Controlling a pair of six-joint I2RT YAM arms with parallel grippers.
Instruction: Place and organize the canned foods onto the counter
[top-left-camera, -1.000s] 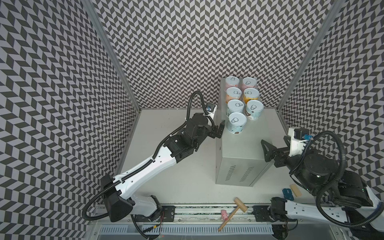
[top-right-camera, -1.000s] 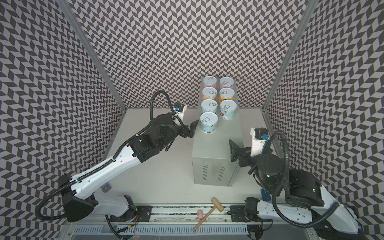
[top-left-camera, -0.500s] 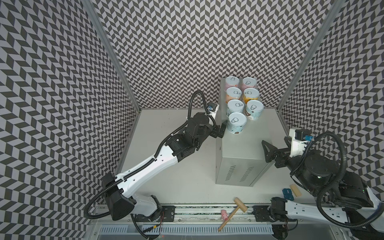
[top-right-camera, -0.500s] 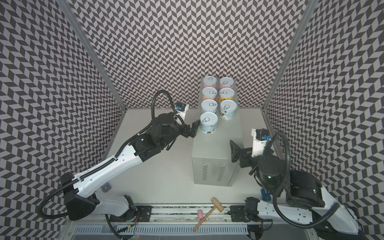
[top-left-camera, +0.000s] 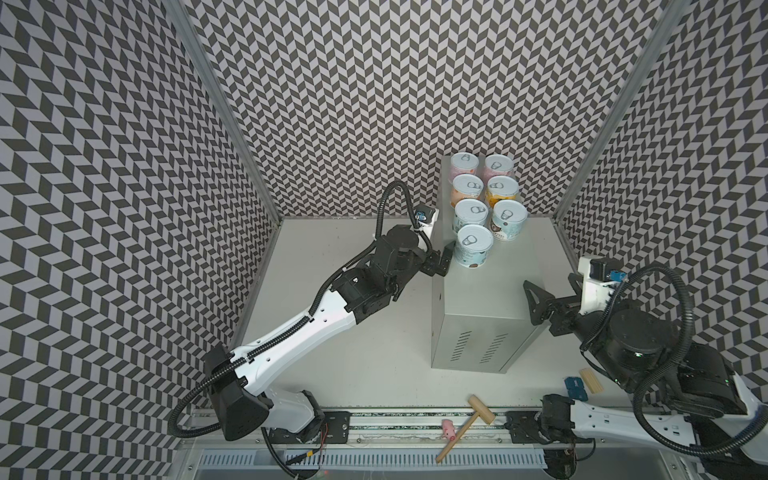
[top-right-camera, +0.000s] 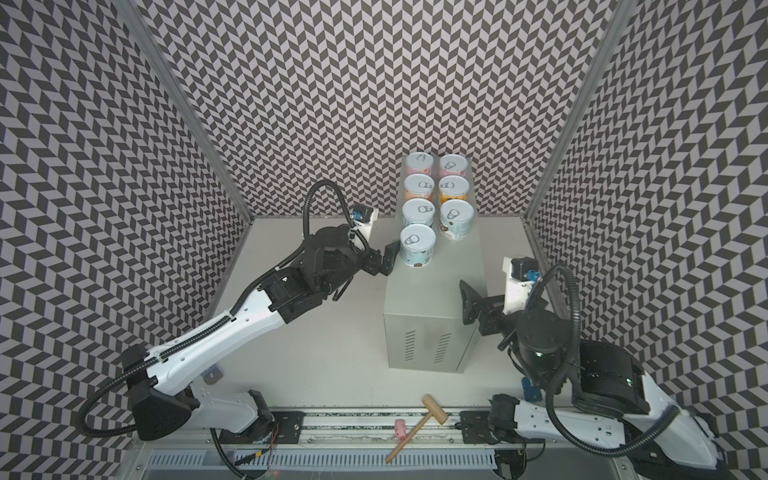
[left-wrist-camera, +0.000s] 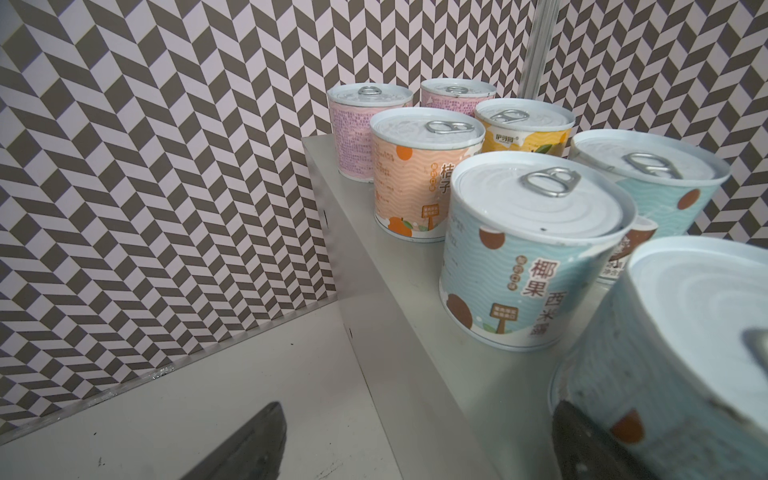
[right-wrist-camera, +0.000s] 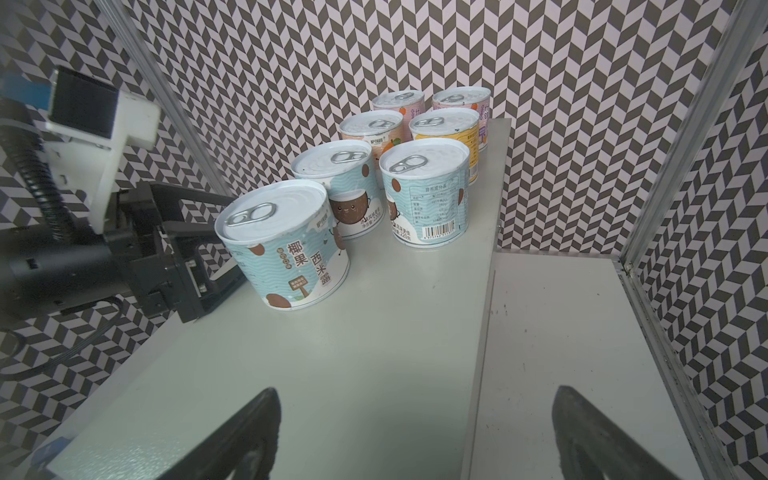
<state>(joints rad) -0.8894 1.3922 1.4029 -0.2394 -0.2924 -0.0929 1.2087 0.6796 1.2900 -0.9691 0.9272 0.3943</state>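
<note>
Already all seven canned foods (top-left-camera: 470, 211) stand upright on the counter (top-left-camera: 494, 286), in two rows that run straight away from both grippers. The left gripper (top-left-camera: 442, 262) hangs at the counter's edge with its jaws spread wide and nothing between them. Just ahead of one of its fingertips (left-wrist-camera: 582, 440) stands the nearest can (top-left-camera: 475, 245), light blue with brown dots. In the left wrist view that finger overlaps the can's foot, and I cannot tell whether the two touch. Beyond this can, farther from the gripper, come two more blue ones, then an orange and a yellow one, then a pink pair at the far end. The right gripper (top-left-camera: 548, 286) hovers at the counter's opposite side, well apart from the cans, its jaws equally wide and empty; bare counter top lies between it and them. Behind both grippers, near the arm bases, lies a wooden mallet (top-left-camera: 465, 419).
</note>
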